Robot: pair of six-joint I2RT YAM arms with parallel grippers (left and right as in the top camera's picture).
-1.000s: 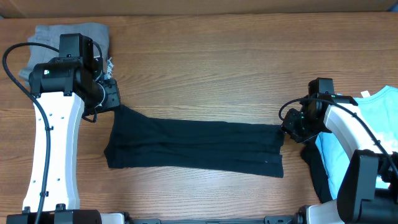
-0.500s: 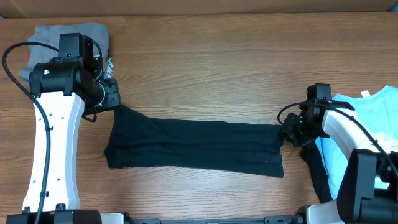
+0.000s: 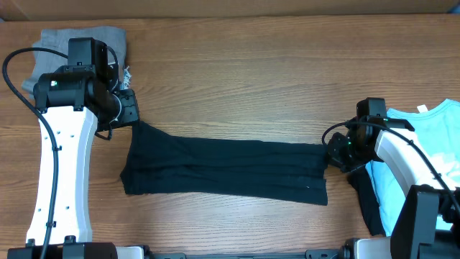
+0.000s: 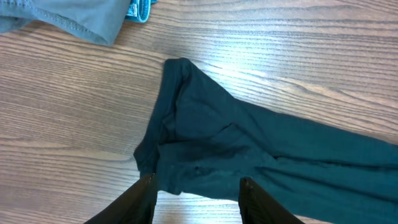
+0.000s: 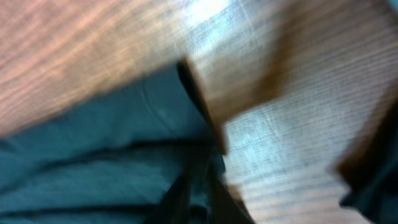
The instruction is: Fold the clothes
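The black T-shirt (image 3: 223,167) lies on the wooden table as a long folded strip running left to right. My left gripper (image 3: 131,115) hovers at its upper left corner. In the left wrist view the left gripper (image 4: 198,199) is open, its fingers apart over the shirt (image 4: 249,143) edge and bare wood, holding nothing. My right gripper (image 3: 330,155) is at the strip's right end. The blurred right wrist view shows the right gripper (image 5: 199,199) pinched nearly together on the dark cloth (image 5: 93,155) at its edge.
Grey folded garments (image 3: 83,37) sit at the back left corner, also seen in the left wrist view (image 4: 68,18). A light blue T-shirt (image 3: 438,137) lies at the right edge, with a dark garment (image 3: 366,198) beside it under my right arm.
The right gripper has closed on the right end of the black T-shirt and its wrist has shifted slightly. The left arm and the shirt have not moved.
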